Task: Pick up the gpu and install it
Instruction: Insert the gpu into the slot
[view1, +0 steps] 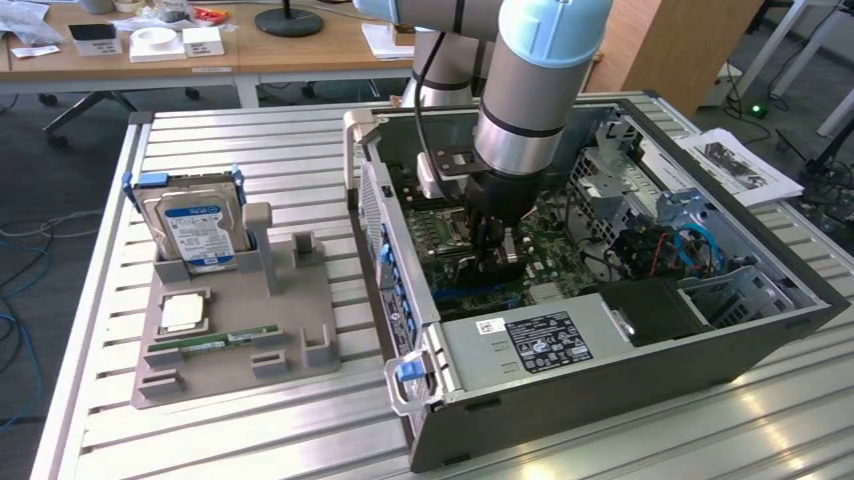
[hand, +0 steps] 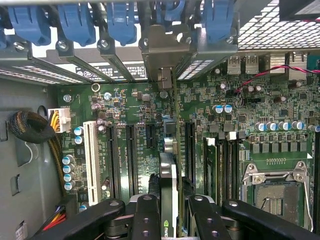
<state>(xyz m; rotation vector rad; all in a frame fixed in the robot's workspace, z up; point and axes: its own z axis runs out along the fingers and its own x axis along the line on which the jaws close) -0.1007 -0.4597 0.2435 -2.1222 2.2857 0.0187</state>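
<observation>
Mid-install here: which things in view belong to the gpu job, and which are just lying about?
Belong to the job:
- gpu, held edge-on in the gripper
- motherboard, right under the card
- computer case, open

Just lying about:
- hard drive, RAM stick and square chip on the grey holder
- papers beside the case

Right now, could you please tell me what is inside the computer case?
A green motherboard with black slots and a CPU socket; the gripper holds the gpu edge-on over it. The gpu and fingers cover the board beneath them.
</observation>
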